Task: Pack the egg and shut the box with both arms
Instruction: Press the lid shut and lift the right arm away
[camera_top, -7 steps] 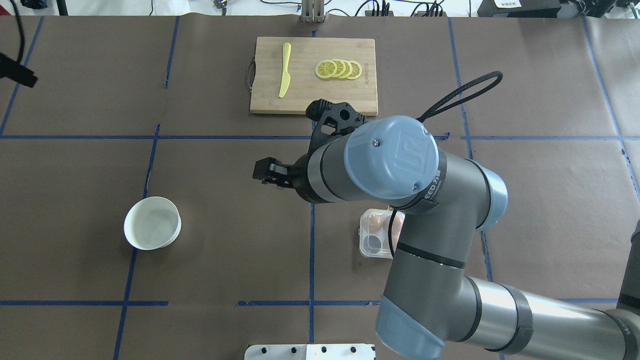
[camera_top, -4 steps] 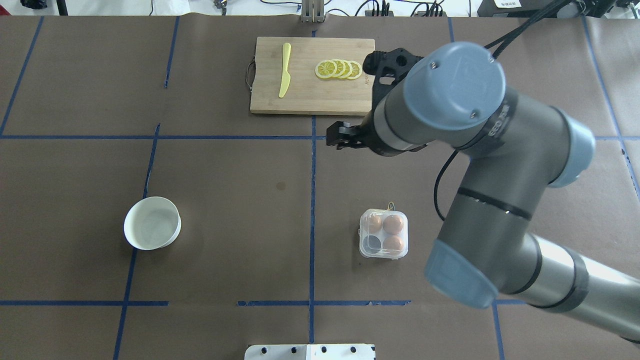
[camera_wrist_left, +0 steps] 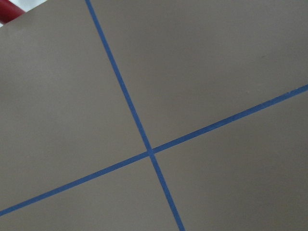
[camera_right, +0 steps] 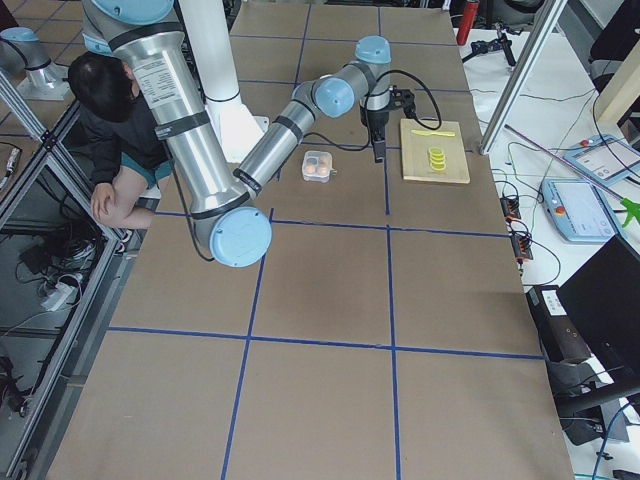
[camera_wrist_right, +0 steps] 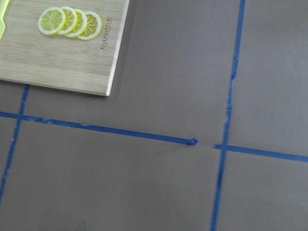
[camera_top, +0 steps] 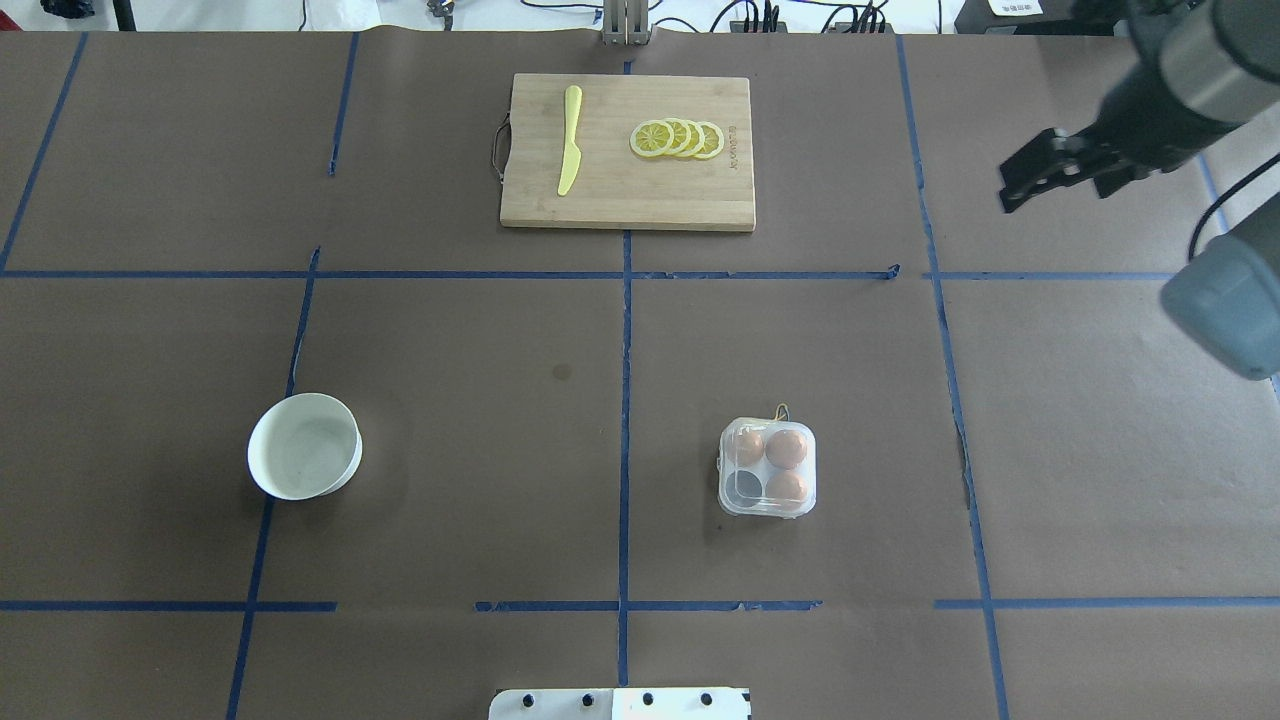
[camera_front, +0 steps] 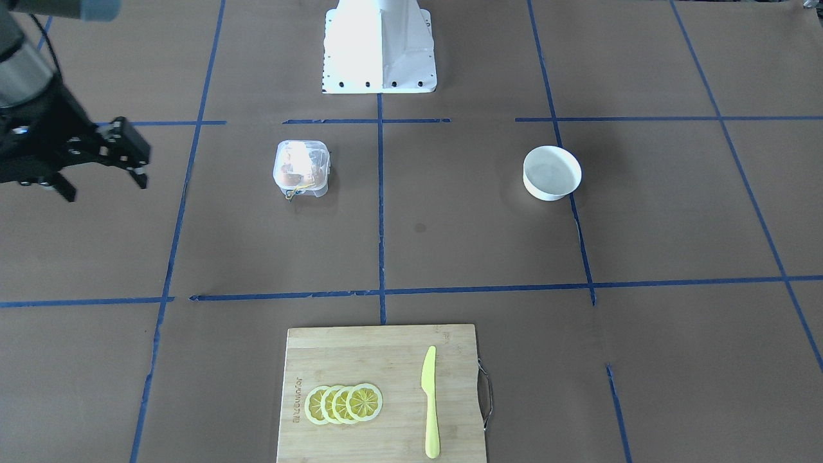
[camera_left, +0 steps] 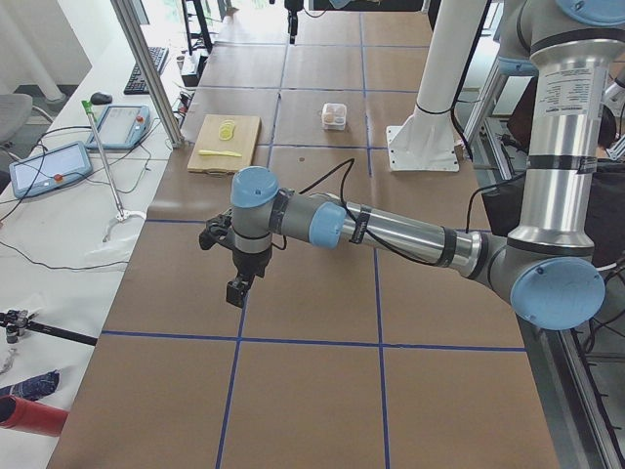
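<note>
The clear box (camera_top: 767, 467) stands on the table right of centre, its lid down, a yellow string (camera_top: 780, 410) at its far side. It holds three brown eggs; two eggs lie in the far cells, one in the near-right cell, and the near-left cell is dark and empty. The box also shows in the front view (camera_front: 302, 168). My right gripper (camera_top: 1050, 190) is open and empty, high over the far right of the table, well away from the box. It shows in the front view (camera_front: 106, 190). My left gripper (camera_left: 237, 291) hangs far off to the left; it is empty, but I cannot tell whether it is open.
An empty white bowl (camera_top: 304, 446) stands at the left. A wooden cutting board (camera_top: 627, 190) at the back centre carries lemon slices (camera_top: 678, 138) and a yellow knife (camera_top: 570, 138). Blue tape lines cross the brown table. The white robot base (camera_front: 379, 45) is at the near edge.
My right arm has swung from above the table's centre to the far right and back, uncovering the box. The box, eggs and bowl have not moved.
</note>
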